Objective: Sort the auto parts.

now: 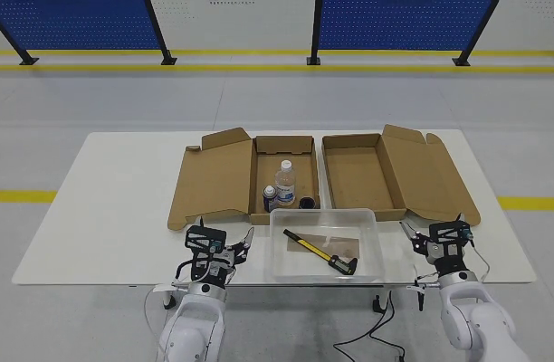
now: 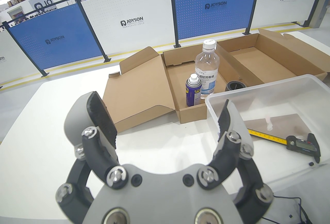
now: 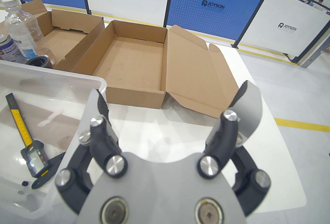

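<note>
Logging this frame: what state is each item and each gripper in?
left cardboard box: open, flap laid out.
right cardboard box: open, flap laid out.
bottle: upright, capped, in left cardboard box.
spray can: upright, in left cardboard box.
black cylinder: in left cardboard box.
clear bin: uncovered.
caliper: lying flat in clear bin.
left gripper: open, holding nothing.
right gripper: open, holding nothing.

1. White rectangular tabletop (image 1: 123,208), rounded corners.
2. Blue partition panels (image 1: 78,23) on black posts, well beyond the tabletop's far edge.
3. Yellow floor stripe (image 1: 14,195) running out past both tabletop ends.
4. Black cable (image 1: 377,308) hanging below the tabletop's near edge.
5. Grey floor (image 1: 277,100) all around the tabletop.
</note>
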Available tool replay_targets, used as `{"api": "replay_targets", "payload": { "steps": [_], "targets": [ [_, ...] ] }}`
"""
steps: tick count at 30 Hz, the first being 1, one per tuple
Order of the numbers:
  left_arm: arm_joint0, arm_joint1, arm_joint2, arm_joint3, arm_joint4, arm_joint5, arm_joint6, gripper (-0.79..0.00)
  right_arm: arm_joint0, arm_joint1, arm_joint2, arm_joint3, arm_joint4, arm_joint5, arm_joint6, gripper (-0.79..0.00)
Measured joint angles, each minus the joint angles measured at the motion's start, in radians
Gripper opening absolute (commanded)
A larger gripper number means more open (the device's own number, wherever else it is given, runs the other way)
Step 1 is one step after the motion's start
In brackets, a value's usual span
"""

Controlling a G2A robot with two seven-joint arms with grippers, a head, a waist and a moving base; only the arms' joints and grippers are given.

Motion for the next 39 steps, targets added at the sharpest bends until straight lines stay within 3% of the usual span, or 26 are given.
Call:
{"api": "replay_targets", "payload": {
  "steps": [12, 19, 23, 32, 39],
  "targets": [
    [0.000, 0.000, 0.000, 0.000, 0.000, 0.000, 0.000, 0.000, 0.009, 0.000, -0.008, -0.023, -0.014, -0.013, 0.001, 0.000],
    [0.000, 0.000, 0.000, 0.000, 0.000, 0.000, 0.000, 0.000, 0.073, 0.002, -0.035, -0.116, 0.009, -0.150, 0.106, 0.000],
    [0.000, 0.000, 0.000, 0.000, 0.000, 0.000, 0.000, 0.000, 0.158, 0.005, -0.067, -0.172, 0.020, -0.228, 0.268, 0.000],
    [0.000, 0.000, 0.000, 0.000, 0.000, 0.000, 0.000, 0.000, 0.328, 0.013, -0.138, -0.176, 0.245, -0.444, 0.721, 0.000],
    [0.000, 0.000, 0.000, 0.000, 0.000, 0.000, 0.000, 0.000, 0.350, 0.033, -0.136, -0.147, 0.448, -0.587, 1.011, 0.000]
  ]
}}
